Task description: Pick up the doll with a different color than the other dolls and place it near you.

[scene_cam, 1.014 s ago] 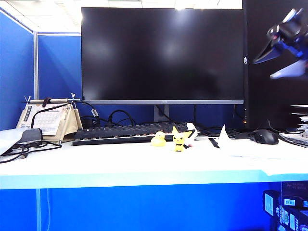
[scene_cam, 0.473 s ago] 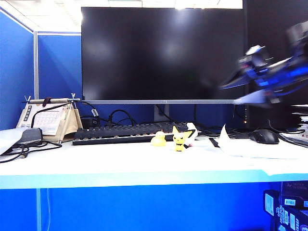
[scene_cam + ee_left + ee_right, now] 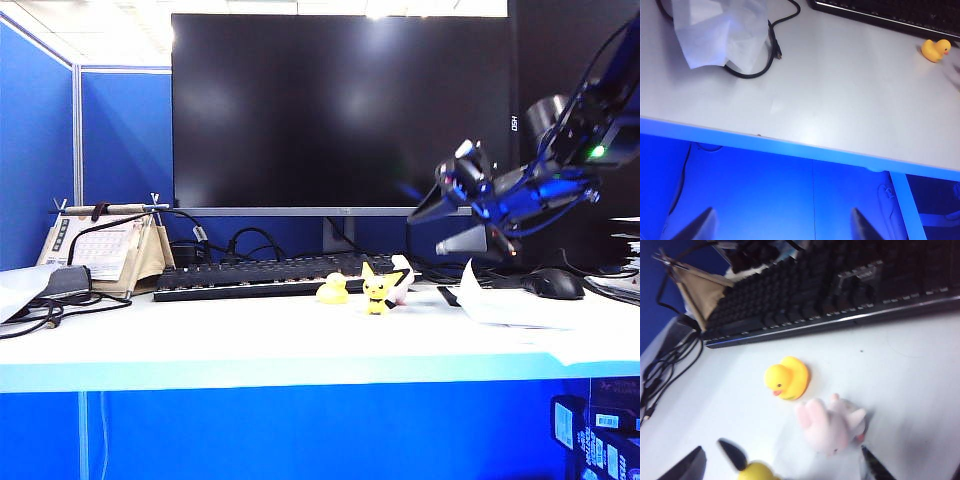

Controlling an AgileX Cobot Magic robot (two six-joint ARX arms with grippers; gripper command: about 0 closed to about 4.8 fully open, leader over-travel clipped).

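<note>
The small pale pink-and-white rounded doll (image 3: 832, 425) lies on the white desk top (image 3: 910, 385) just in front of the long black keyboard (image 3: 840, 295). In the right wrist view its two long pink ears point toward the glossy yellow rubber duck (image 3: 787, 378) beside it, and its long axis runs from those ears back to its rounder white body; in the exterior view it is mostly hidden (image 3: 401, 277) behind the yellow pointy-eared figure with black ear tips (image 3: 377, 290). There are three dolls in all: one pale, two yellow, close together in one cluster.

The right gripper (image 3: 452, 225) hangs in the air above and to the right of the cluster, jaws spread wide with nothing between them. The left gripper (image 3: 782, 227) sits low by the desk's front edge, fingers wide apart and empty. One large dark monitor (image 3: 340, 110) stands behind the keyboard.
</note>
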